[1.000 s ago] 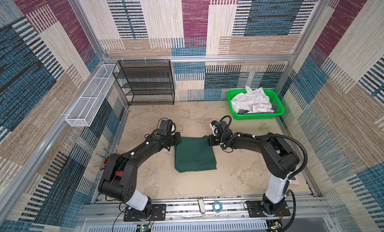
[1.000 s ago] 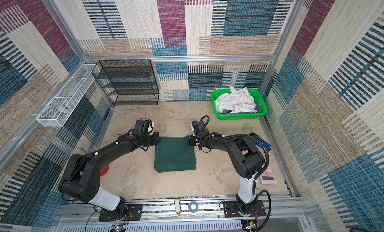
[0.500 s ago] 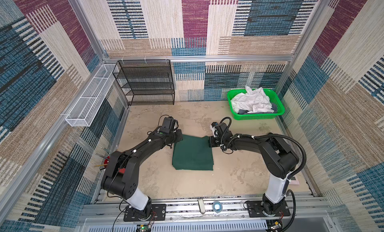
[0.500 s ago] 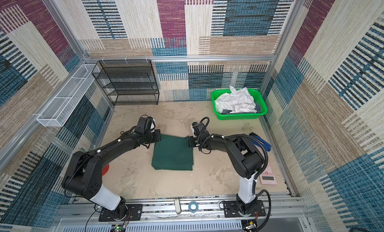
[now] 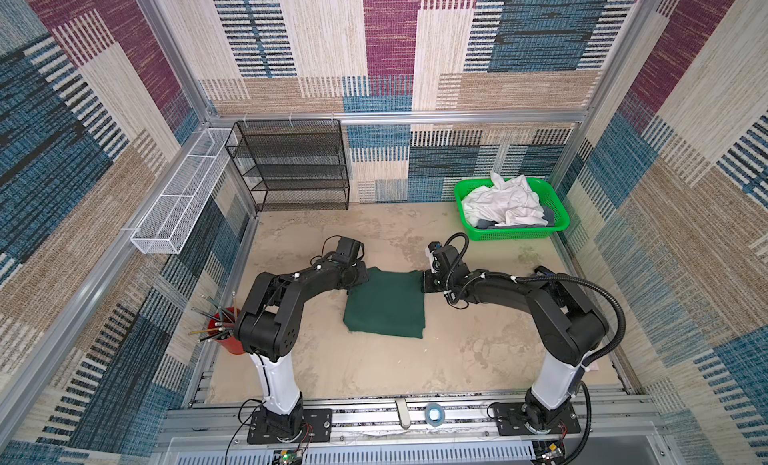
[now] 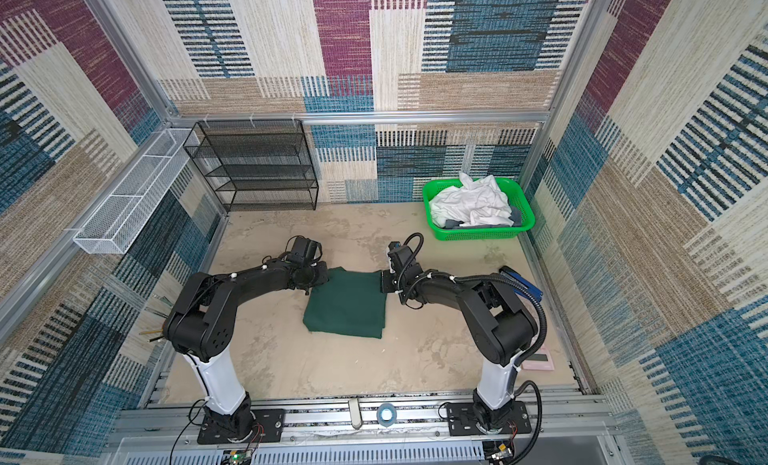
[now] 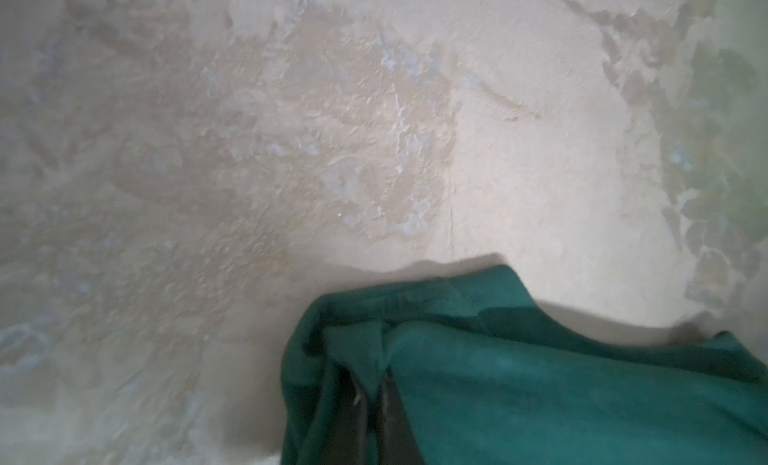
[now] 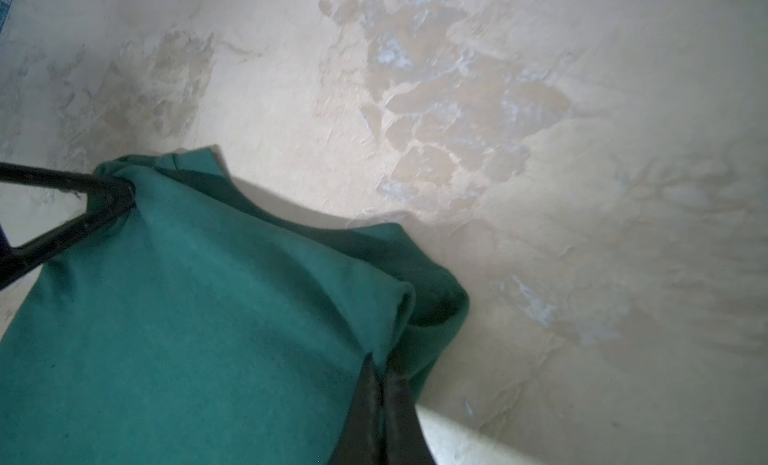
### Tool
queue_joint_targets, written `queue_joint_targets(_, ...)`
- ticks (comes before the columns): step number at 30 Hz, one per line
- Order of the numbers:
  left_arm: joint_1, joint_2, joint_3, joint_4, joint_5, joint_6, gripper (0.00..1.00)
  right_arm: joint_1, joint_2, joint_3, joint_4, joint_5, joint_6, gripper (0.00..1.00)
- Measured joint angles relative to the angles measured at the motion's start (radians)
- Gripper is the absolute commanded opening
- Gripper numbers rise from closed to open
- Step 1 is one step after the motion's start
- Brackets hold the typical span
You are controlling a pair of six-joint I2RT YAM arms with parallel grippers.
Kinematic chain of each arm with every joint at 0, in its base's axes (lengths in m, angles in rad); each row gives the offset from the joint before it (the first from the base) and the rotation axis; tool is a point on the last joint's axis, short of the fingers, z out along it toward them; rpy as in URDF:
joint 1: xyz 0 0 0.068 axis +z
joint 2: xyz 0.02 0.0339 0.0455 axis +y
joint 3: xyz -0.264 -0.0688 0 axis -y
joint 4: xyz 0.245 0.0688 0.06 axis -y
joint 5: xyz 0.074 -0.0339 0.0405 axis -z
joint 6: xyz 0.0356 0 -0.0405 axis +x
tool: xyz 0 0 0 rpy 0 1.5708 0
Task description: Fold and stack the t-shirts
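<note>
**We are pinching the dark green t-shirt by its far corners**

Nearest us, a roll of tape is lying on the front rail between our two arm bases. A red cup is standing at the left edge. Further in, the dark green t-shirt is lying folded into a rough rectangle in the middle of the table. We are holding it along its far edge. Our left gripper is clamping tight on the far left corner and our right gripper on the far right corner, with cloth bunching between each pair of jaws. The edge between them is standing a little off the table and casting a shadow. Beyond, in the far right corner, white t-shirts are lying crumpled over some grey fabric inside a bright green basket. At the far left, a black wire rack is standing against the back wall, and a white wire tray is hanging on the left wall.
</note>
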Motion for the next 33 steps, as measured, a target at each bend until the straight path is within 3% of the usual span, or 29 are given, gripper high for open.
queue_joint_targets(4, 0.000, 0.013, 0.001, 0.022, 0.007, -0.020, 0.00, -0.002, 0.008, -0.001, 0.005, 0.023, 0.001, 0.00)
queue_joint_targets(7, 0.001, 0.012, -0.005, 0.045, 0.021, -0.028, 0.01, -0.002, 0.013, 0.000, 0.006, 0.030, -0.006, 0.14)
queue_joint_targets(11, 0.003, -0.037, -0.047, 0.047, 0.032, -0.027, 0.23, -0.004, -0.011, 0.015, -0.010, 0.050, -0.024, 0.22)
queue_joint_targets(16, 0.000, -0.193, -0.109, 0.055, 0.059, -0.012, 0.34, 0.007, -0.068, 0.043, -0.015, 0.039, -0.030, 0.22)
queue_joint_targets(23, -0.019, -0.340, -0.190, 0.062, 0.113, -0.006, 0.25, 0.067, -0.079, 0.033, -0.021, -0.089, 0.005, 0.22)
queue_joint_targets(28, -0.033, -0.404, -0.334, 0.062, 0.193, -0.059, 0.23, 0.108, -0.109, -0.063, 0.003, -0.209, 0.077, 0.21)
queue_joint_targets(33, -0.051, -0.482, -0.469, 0.064, 0.239, -0.106, 0.24, 0.126, -0.155, -0.170, 0.021, -0.257, 0.151, 0.21)
